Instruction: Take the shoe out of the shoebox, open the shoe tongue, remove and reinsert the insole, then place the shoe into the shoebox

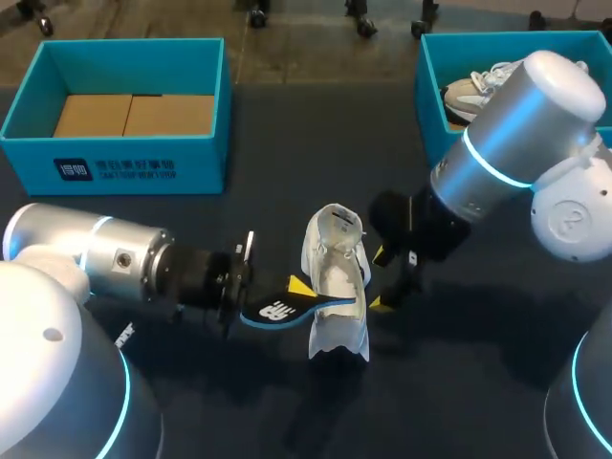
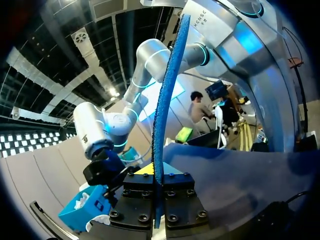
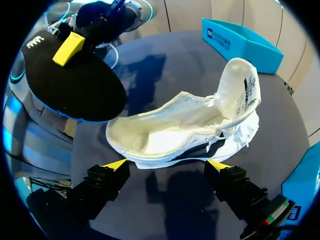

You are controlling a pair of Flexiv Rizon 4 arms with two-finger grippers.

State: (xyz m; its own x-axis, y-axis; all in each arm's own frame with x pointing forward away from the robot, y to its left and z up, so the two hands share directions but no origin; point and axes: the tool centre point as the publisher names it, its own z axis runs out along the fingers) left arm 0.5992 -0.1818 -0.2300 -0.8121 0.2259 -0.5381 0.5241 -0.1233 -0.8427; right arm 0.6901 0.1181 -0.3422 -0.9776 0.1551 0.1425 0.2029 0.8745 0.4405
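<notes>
One insole [image 1: 277,309] clamped in left gripper [image 2: 159,172]

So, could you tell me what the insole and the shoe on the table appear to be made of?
The insole looks like foam: one face matte black, the other fuzzy blue. The shoe seems white textile, matte, with soft creased walls.

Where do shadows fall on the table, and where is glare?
Head view: the white lace-up sneaker throws a soft shadow on the dark table, toward the near edge; the right arm's silver shell carries a bright highlight. Right wrist view: a shadow lies under the sneaker, between the open fingers of the right gripper. Left wrist view: that shell gleams behind the blue-edged insole.
</notes>
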